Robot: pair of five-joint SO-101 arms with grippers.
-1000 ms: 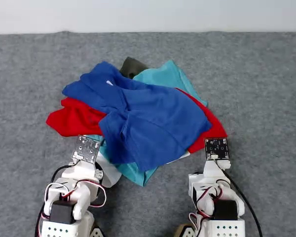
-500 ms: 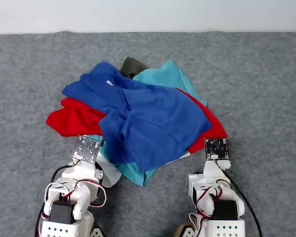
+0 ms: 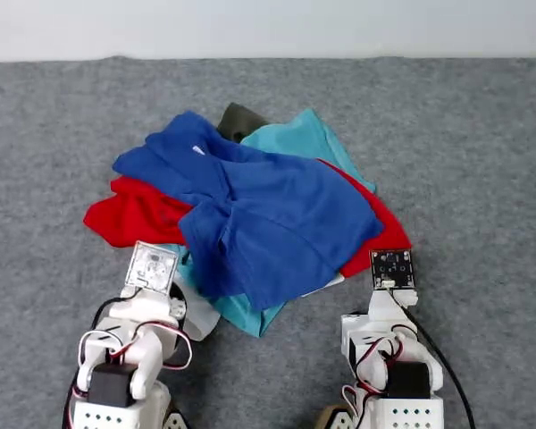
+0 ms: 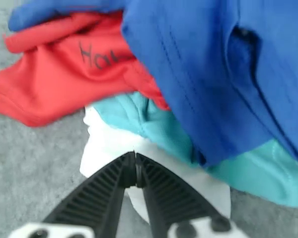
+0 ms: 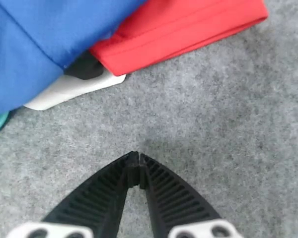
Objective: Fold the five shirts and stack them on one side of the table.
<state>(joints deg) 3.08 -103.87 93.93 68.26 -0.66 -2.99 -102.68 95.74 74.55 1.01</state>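
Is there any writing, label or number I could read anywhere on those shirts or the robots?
Red shirt: dark lettering, blurred and partly under the blue shirt; unreadable.
White mark on the blue shirt: too small to read.
No other text.

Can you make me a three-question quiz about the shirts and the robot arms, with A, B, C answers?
1. Which shirt lies on top of the heap of crumpled cloth shirts? A. red B. blue C. white
2. How many shirt colours show in the heap? A. two B. three C. five
3. How is the right end effector? A. shut, holding nothing B. wide open C. gripping a shirt
Answers: 1 B, the blue cloth shirt covers the others. 2 C, that one plus a red shirt, teal shirt, white shirt and dark olive shirt. 3 A, its tips meet over the bare grey felt table cover.
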